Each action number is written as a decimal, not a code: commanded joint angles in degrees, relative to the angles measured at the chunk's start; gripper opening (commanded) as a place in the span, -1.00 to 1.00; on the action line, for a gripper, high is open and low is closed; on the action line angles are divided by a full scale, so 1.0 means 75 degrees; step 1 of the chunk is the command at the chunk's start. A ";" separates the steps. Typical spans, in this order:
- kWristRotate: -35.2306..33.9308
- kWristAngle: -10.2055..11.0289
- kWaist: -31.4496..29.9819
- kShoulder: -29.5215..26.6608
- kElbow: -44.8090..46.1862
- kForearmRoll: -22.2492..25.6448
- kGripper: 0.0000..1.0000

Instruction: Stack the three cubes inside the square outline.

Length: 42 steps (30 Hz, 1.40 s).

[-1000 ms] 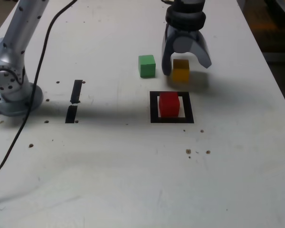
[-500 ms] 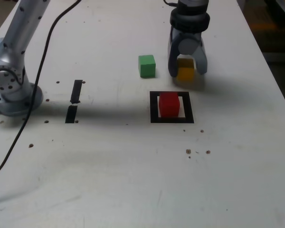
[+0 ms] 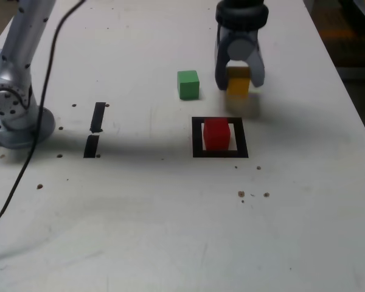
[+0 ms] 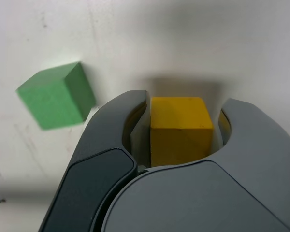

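Behind black tape square outline (image 3: 219, 138) with small red cube (image 3: 217, 133): my gripper (image 3: 238, 80) just clamped small yellow cube (image 3: 238, 81), lifting off table; stacking next.

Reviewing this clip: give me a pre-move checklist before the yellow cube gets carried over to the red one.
1. Gripper shut on yellow cube: ok.
2. Yellow cube clear of the table: ok, shadow visible beneath it in the exterior view.
3. Red cube inside square outline: ok.
4. Red cube's top free: ok.
5. Green cube outside the travel path: ok, it sits toward the exterior view's left.
6. Yellow cube square in the jaws: ok.
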 commanded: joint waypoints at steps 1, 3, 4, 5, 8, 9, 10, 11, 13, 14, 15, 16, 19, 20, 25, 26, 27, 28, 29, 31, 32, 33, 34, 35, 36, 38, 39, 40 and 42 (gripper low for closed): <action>-0.0104 0.0029 -0.0074 -0.0269 -0.0068 0.0153 -0.84; -0.0250 0.0061 -0.0159 -0.0509 -0.0102 0.0340 -0.84; -0.0339 0.0082 -0.0213 -0.0629 -0.0116 0.0439 -0.84; -0.0436 0.0109 -0.0278 -0.0747 -0.0125 0.0537 -0.84; -0.0774 0.0192 -0.0527 -0.1077 -0.0120 0.0797 -0.84; -0.0898 0.0218 -0.0626 -0.1172 -0.0110 0.0865 -0.84; -0.1026 0.0243 -0.0733 -0.1261 -0.0097 0.0925 -0.84; -0.1155 0.0264 -0.0842 -0.1343 -0.0079 0.0975 -0.84; -0.1411 0.0288 -0.1067 -0.1478 -0.0042 0.1053 -0.84; -0.1540 0.0298 -0.1186 -0.1531 -0.0022 0.1081 -0.84; -0.1669 0.0310 -0.1308 -0.1577 -0.0002 0.1104 -0.84; -0.1796 0.0322 -0.1431 -0.1612 0.0017 0.1124 -0.84; -0.2195 0.0370 -0.1832 -0.1674 0.0064 0.1163 -0.84; -0.2305 0.0386 -0.1939 -0.1681 0.0079 0.1170 -0.84; -0.2734 0.0382 -0.2335 -0.1678 0.0212 0.1188 -0.84; -0.2792 0.0365 -0.2392 -0.1675 0.0248 0.1189 -0.83; -0.2840 0.0344 -0.2444 -0.1670 0.0285 0.1189 -0.83; -0.2881 0.0322 -0.2493 -0.1663 0.0324 0.1188 -0.83; -0.2918 0.0302 -0.2540 -0.1656 0.0366 0.1185 -0.83; -0.2986 0.0253 -0.2625 -0.1642 0.0466 0.1170 -0.83; -0.3018 0.0226 -0.2664 -0.1637 0.0518 0.1154 -0.83; -0.3046 0.0196 -0.2698 -0.1634 0.0573 0.1131 -0.83; -0.3072 0.0161 -0.2727 -0.1631 0.0632 0.1098 -0.83; -0.3100 0.0109 -0.2760 -0.1631 0.0713 0.1033 -0.83; -0.3114 0.0066 -0.2778 -0.1629 0.0776 0.0968 -0.83; -0.3127 -0.0030 -0.2804 -0.1622 0.0913 0.0800 -0.83; -0.3131 -0.0079 -0.2814 -0.1616 0.0990 0.0699 -0.83; -0.3133 -0.0123 -0.2823 -0.1612 0.1072 0.0586 -0.83; -0.3133 -0.0198 -0.2838 -0.1599 0.1234 0.0354 -0.83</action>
